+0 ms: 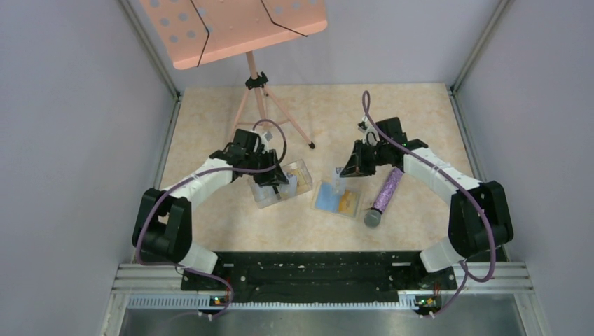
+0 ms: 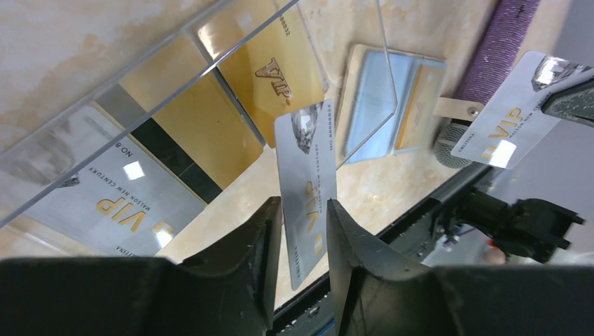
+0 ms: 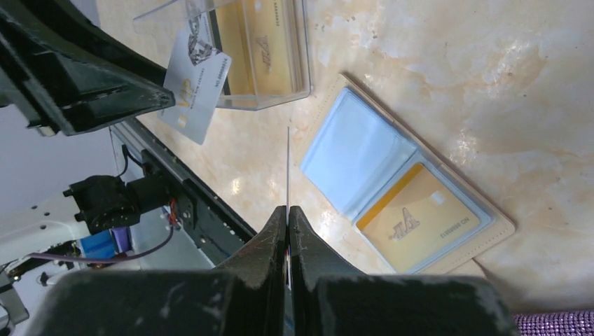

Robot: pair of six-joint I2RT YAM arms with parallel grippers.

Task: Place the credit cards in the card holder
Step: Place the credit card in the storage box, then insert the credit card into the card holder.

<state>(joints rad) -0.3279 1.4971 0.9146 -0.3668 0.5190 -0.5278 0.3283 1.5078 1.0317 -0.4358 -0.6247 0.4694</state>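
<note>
The card holder lies open on the table, light blue inside, with a gold card in one pocket; it also shows in the left wrist view. My left gripper is partly open around a silver VIP card over the clear box. My right gripper is shut on another silver VIP card, seen edge-on in its own view, just left of the card holder. More gold cards and a silver card lie in the box.
A purple glitter microphone lies right of the card holder. A pink music stand on a tripod stands at the back left. Metal rails and grey walls bound the table.
</note>
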